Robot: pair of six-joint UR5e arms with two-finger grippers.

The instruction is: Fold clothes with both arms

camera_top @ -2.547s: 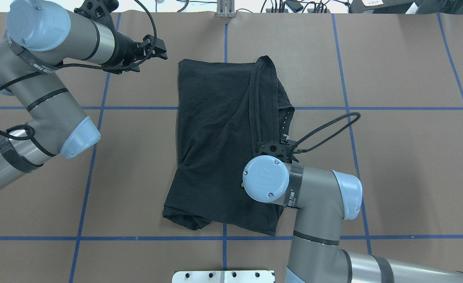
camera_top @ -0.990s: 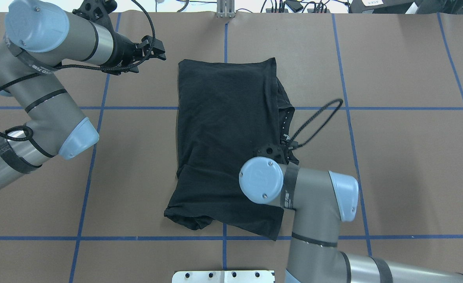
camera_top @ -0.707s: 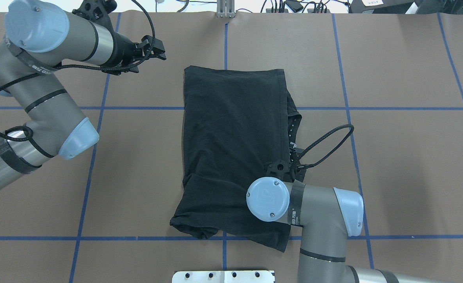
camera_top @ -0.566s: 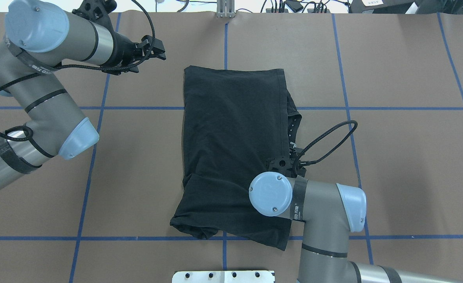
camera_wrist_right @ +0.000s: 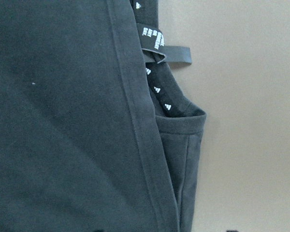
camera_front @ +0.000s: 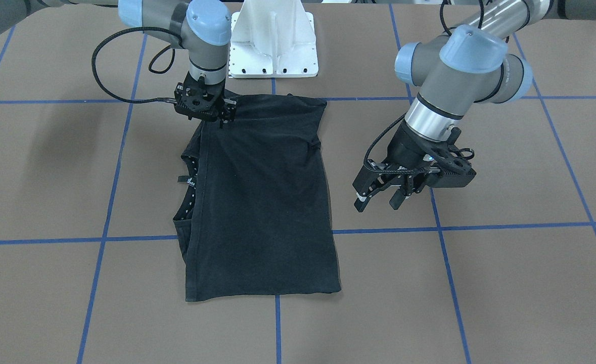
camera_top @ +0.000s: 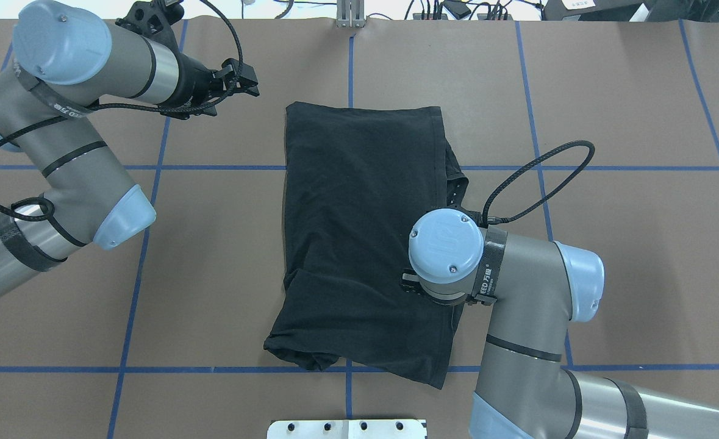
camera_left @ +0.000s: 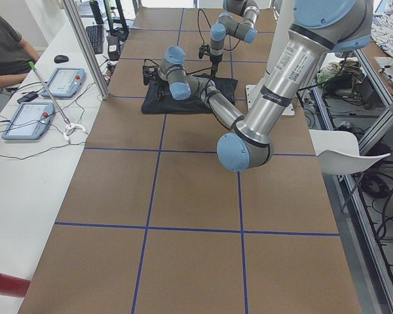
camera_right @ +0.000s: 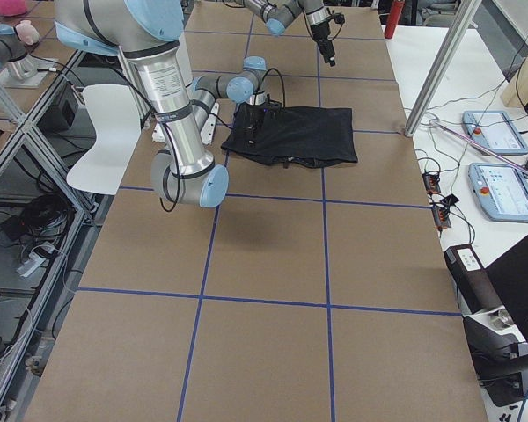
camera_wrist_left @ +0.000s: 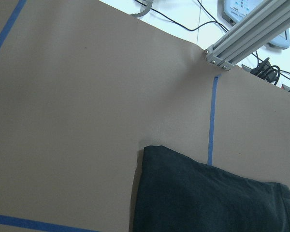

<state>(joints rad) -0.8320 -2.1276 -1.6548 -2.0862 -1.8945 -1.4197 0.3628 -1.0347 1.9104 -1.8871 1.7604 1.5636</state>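
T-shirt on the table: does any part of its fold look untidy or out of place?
Yes. The T-shirt is a rough rectangle, but its collar and neck label stick out past the folded edge on the robot's right, and the near-left corner is bunched, not flat.

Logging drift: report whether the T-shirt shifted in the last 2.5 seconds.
Yes. The T-shirt slid down-right in the overhead view; its near corner now overlaps the blue tape line.

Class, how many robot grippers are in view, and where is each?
2. The left gripper hangs open over bare table beside the T-shirt; the right gripper is over the T-shirt's edge near the white base.
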